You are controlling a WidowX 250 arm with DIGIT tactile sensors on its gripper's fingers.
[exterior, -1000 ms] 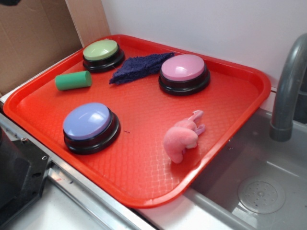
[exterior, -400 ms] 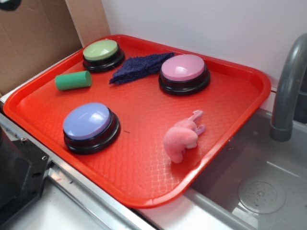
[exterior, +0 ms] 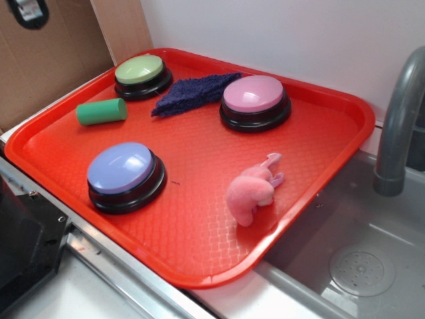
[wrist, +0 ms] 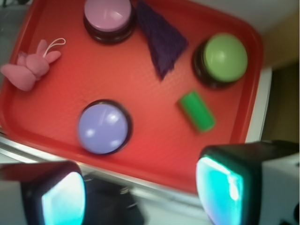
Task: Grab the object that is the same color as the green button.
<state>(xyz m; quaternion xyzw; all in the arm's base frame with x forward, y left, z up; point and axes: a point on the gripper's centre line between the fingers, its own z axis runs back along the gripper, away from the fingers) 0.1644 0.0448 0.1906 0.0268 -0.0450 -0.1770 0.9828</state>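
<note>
Pincer (wrist: 140, 194) open, fingers (wrist: 225, 187) wide apart and empty, high above the near edge of the red tray (wrist: 154, 154). Green cylinder (wrist: 197, 110) lying on the tray ahead of the right finger, clear of it, just short of the green button (wrist: 224, 58). Blue button (wrist: 103, 128) ahead of the left finger; purple cloth (wrist: 161, 40), pink button (wrist: 107, 14) and pink plush (wrist: 28, 70) farther off.

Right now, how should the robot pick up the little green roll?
Probably from straight above, closing the pincer across the middle of the green cylinder. It lies on its side on the red tray, apart from the green button, leaving both long sides free.
</note>
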